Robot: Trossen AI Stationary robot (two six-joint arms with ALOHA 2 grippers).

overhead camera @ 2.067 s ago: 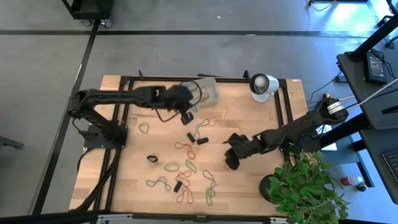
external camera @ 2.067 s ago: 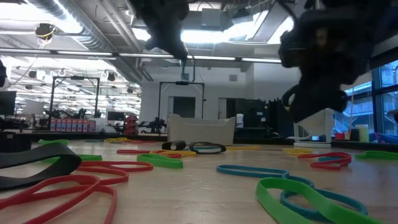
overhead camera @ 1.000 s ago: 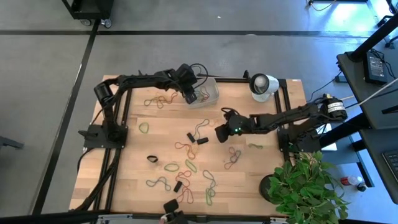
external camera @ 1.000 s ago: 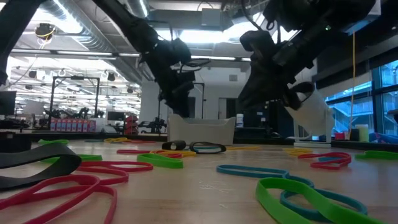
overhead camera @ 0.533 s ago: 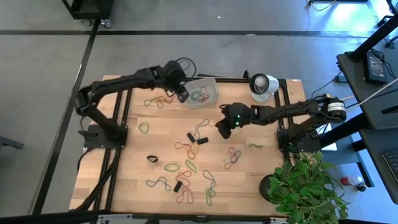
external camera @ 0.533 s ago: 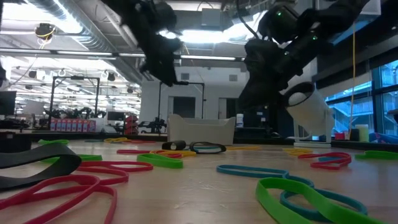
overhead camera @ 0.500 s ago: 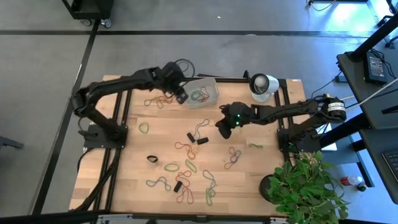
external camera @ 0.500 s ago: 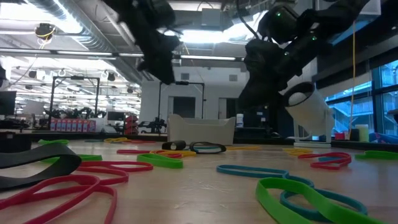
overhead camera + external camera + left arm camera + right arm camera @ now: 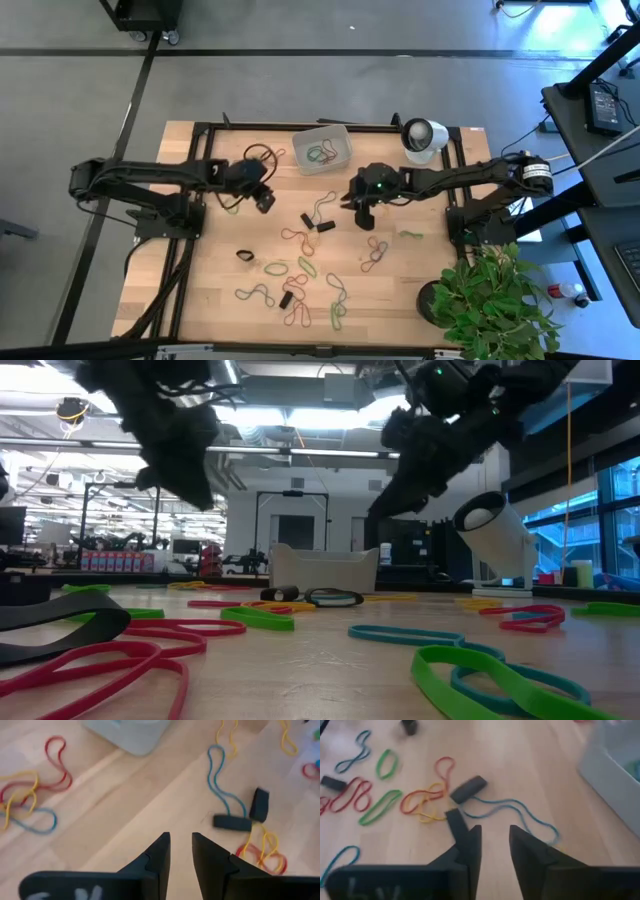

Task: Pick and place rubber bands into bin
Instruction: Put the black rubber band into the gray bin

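Wooden table (image 9: 220, 290) strewn with rubber bands (image 9: 300, 238) — left pincer (image 9: 181, 851) and right pincer (image 9: 495, 845) both slightly parted, empty.

The left arm reaches in from nine o'clock, its left gripper (image 9: 263, 200) above the table with fingers slightly parted and empty, while the right arm stretches from three o'clock, its right gripper (image 9: 362, 207) likewise parted, holding nothing.
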